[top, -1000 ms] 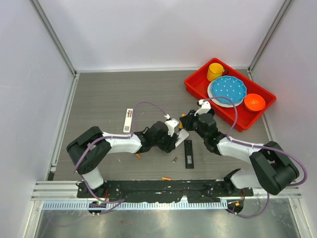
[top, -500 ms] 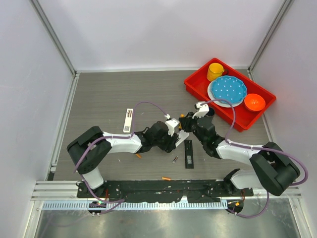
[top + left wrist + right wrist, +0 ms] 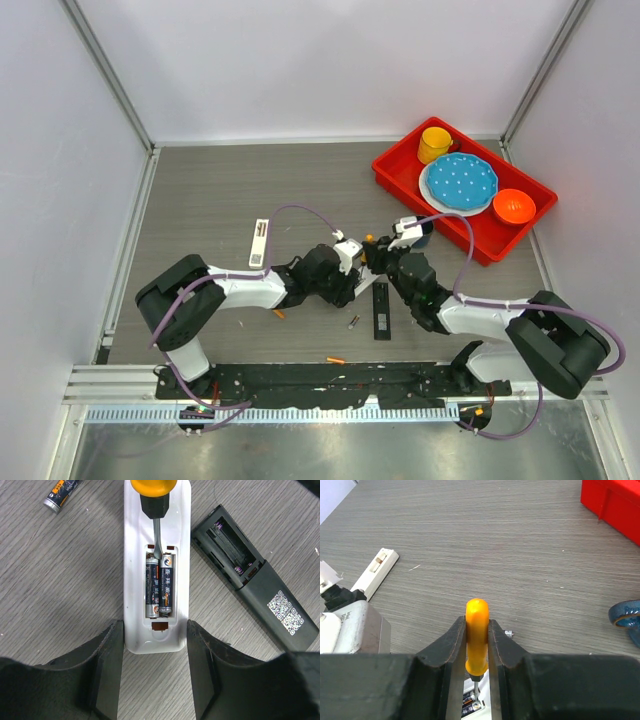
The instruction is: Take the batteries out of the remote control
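Two dark batteries (image 3: pixel 166 585) lie side by side in the open compartment of a white remote (image 3: pixel 157 640). The remote sits straight ahead between the fingers of the left pincer (image 3: pixel 155 627), which are clamped on its long sides at the near end.

The left wrist view alone shows the metal tip of an orange-handled screwdriver (image 3: pixel 154 489) set at the far end of the left-hand battery. It also shows a black remote (image 3: pixel 260 585) to the right of the pincer with its compartment open and bare. A loose dark battery (image 3: pixel 60 492) lies on the table ahead and to the left.

The right wrist view shows who holds the tool. The right pincer (image 3: pixel 477 625) is closed on the orange handle from both sides, with the shaft pointing down to the battery ends just below. A slim white piece (image 3: pixel 375 572) lies well off to its left, and a red tray (image 3: pixel 615 505) is far ahead to the right.

Only the top view gives the whole layout. The two pincers meet tip to tip at mid-table. A small dark battery (image 3: pixel 353 322) lies beside the black remote, and two orange batteries (image 3: pixel 279 314) (image 3: pixel 335 359) lie nearer the arm bases. The tray holds a yellow cup (image 3: pixel 434 143), a blue plate (image 3: pixel 458 182) and an orange bowl (image 3: pixel 513 206).
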You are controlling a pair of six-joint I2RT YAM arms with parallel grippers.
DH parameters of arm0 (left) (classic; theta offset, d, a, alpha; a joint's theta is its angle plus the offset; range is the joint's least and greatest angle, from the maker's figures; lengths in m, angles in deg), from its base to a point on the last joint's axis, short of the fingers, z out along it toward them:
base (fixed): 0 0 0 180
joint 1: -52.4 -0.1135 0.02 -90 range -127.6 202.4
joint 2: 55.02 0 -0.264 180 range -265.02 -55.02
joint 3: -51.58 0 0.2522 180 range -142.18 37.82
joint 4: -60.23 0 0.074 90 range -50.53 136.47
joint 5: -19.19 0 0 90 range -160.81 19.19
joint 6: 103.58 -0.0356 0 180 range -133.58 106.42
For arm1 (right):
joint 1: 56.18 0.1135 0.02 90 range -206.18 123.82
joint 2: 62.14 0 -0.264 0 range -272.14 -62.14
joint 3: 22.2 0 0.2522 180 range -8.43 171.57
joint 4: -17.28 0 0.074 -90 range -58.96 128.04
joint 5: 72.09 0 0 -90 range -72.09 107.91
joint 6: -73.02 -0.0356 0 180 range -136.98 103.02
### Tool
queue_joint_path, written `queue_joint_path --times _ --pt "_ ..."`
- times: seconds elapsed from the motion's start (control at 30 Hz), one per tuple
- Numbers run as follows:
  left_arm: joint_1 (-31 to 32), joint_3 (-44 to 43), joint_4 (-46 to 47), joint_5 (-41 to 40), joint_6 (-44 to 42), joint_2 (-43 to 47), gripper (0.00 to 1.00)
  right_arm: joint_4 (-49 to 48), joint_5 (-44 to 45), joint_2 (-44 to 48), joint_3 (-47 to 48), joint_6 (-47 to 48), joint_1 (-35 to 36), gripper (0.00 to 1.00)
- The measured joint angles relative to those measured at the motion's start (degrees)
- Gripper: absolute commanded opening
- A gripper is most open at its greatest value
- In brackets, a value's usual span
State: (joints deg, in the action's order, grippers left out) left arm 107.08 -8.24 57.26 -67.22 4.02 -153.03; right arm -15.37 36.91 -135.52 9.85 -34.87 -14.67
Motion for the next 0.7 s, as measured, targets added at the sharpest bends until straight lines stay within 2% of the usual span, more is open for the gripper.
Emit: queue_joint_path --times 0.4,0.5,0.63,0.7 --pt "0.0 0.0 0.1 0.1 0.0 0.0 0.22 -1.9 -0.1 -0.1 -1.0 -1.4 0.0 0.01" --pt "0.0 0.0 0.1 0.1 0.0 -0.1 0.17 -2.9 -0.3 -0.3 -1.3 -2.1 -0.1 0.01" --pt "0.0 0.0 0.1 0.2 0.0 -0.1 0.03 -4.1 -1.5 -1.2 -1.4 -3.5 -0.7 0.02" --pt "0.0 0.0 0.1 0.2 0.0 -0.1 0.00 -4.6 -2.6 -1.4 -1.6 -4.7 -1.7 0.01"
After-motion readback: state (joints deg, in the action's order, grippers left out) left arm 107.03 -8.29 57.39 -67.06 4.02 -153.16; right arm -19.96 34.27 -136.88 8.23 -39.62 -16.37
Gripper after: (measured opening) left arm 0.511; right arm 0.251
